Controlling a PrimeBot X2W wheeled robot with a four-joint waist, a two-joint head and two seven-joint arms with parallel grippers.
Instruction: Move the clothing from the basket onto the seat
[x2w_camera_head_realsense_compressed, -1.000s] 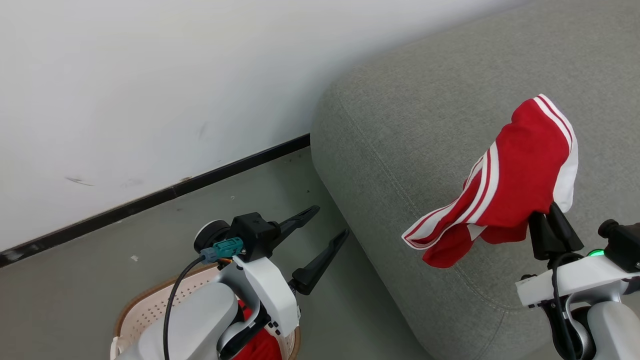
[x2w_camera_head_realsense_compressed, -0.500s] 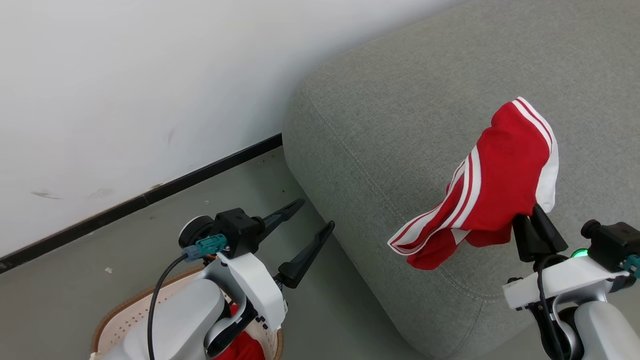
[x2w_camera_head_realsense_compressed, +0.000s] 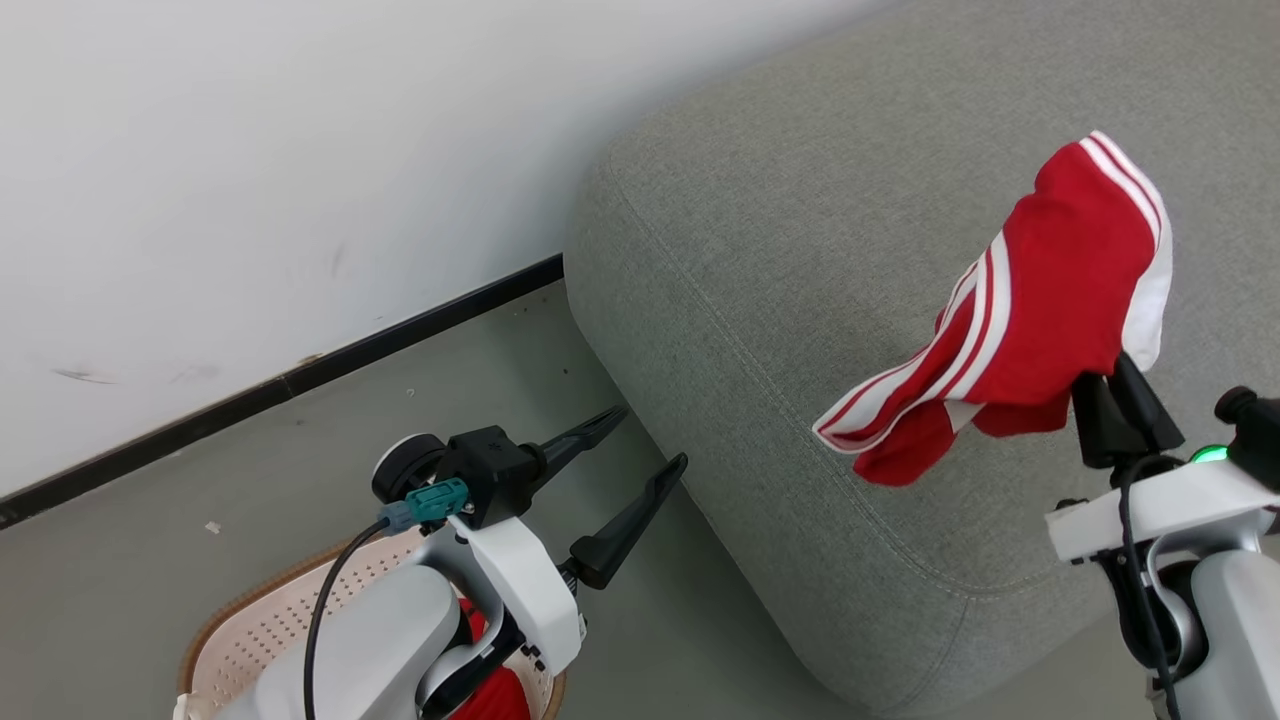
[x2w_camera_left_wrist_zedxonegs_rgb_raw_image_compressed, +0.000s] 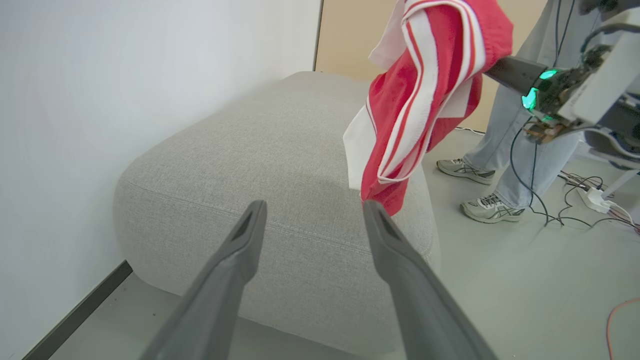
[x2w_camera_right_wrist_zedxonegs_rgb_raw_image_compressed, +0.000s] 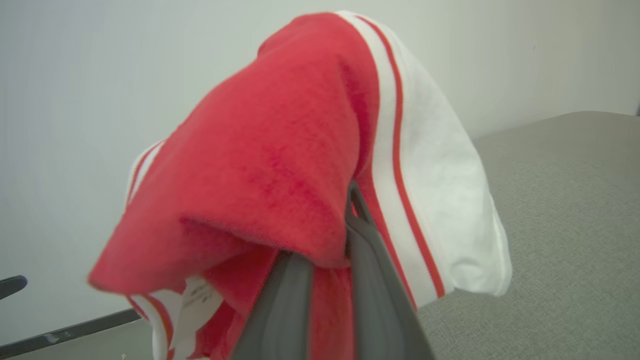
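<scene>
Pinching a red garment (x2w_camera_head_realsense_compressed: 1060, 270) with white stripes, our right gripper (x2w_camera_head_realsense_compressed: 1112, 388) is holding it up at the right of the head view, fingers pressed together on the cloth. The garment is draping over the fingertips and hanging over the grey sofa seat (x2w_camera_head_realsense_compressed: 780, 250); we cannot tell whether its lowest fold is touching the cushion.

At the lower left of that frame our left gripper (x2w_camera_head_realsense_compressed: 650, 437) is hovering with fingers spread and nothing between them, pointing toward the sofa's rounded corner. At the bottom edge the cream basket (x2w_camera_head_realsense_compressed: 250, 625) is sitting on the floor (x2w_camera_head_realsense_compressed: 200, 500), with more red fabric (x2w_camera_head_realsense_compressed: 500, 692) showing inside.

In the left wrist view, a person's legs (x2w_camera_left_wrist_zedxonegs_rgb_raw_image_compressed: 505, 130) in pale trousers are standing at the right, past the sofa.
</scene>
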